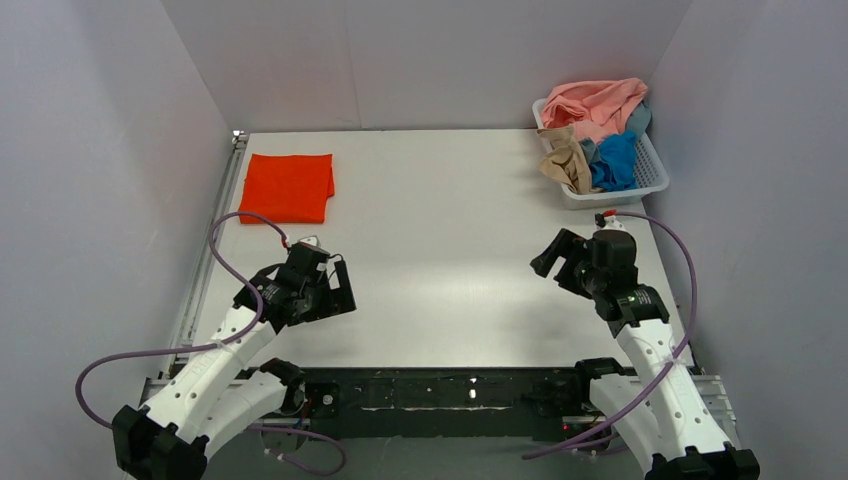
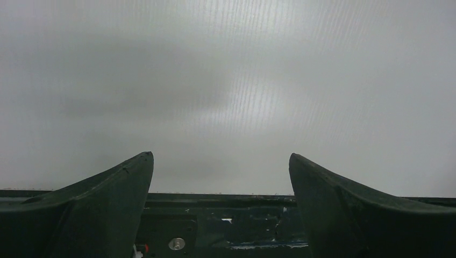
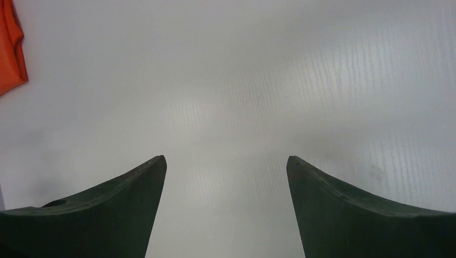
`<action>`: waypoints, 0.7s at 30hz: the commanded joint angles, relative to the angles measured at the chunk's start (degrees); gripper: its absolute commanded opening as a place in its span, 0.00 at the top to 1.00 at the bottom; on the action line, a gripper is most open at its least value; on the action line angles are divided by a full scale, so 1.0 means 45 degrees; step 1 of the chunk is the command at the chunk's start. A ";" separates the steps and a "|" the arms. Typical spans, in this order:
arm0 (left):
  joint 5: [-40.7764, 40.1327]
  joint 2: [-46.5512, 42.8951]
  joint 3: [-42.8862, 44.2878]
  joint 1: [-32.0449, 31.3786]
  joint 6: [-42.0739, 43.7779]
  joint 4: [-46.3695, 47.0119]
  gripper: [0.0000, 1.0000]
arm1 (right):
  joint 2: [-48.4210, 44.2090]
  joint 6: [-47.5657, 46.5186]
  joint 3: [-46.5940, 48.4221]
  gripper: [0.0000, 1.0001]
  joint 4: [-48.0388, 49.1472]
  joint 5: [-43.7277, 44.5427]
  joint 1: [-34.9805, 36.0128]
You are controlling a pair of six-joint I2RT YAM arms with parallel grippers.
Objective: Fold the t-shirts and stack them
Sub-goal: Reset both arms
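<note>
Near half: left gripper (image 2: pixel 221 157) and right gripper (image 3: pixel 226 157), dark tapered fingers spread wide, grasping nothing, hang over the smooth white table (image 1: pixel 450 250). Bare matte surface separates them from a flat-folded bright orange-red cloth t-shirt (image 1: pixel 289 186) at the far left corner. Far right corner: white slatted plastic basket (image 1: pixel 652 172) holding crumpled salmon pink t-shirt (image 1: pixel 595 103), tan-beige t-shirt (image 1: pixel 565 162), blue t-shirt (image 1: pixel 615 160).

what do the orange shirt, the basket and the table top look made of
Orange shirt: soft matte cloth, folded flat with limp edges. Basket: white plastic, probably, with slatted walls. Table top: smooth white sheet, faintly ribbed with soft glare, perhaps plastic board.
</note>
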 commanded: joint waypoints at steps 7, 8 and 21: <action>-0.0735 -0.0368 0.0295 -0.0035 0.0342 -0.1427 0.02 | -0.1102 -0.0137 -0.0215 0.04 0.1343 0.0152 -0.0079; -0.0756 -0.0400 0.0313 -0.0038 0.0363 -0.1427 0.02 | -0.1126 -0.0199 -0.0163 0.04 0.1286 0.0170 -0.0079; -0.0844 -0.0605 0.0460 -0.0035 0.0418 -0.1505 0.02 | -0.0918 -0.0339 0.0132 0.04 0.0938 0.0279 -0.0079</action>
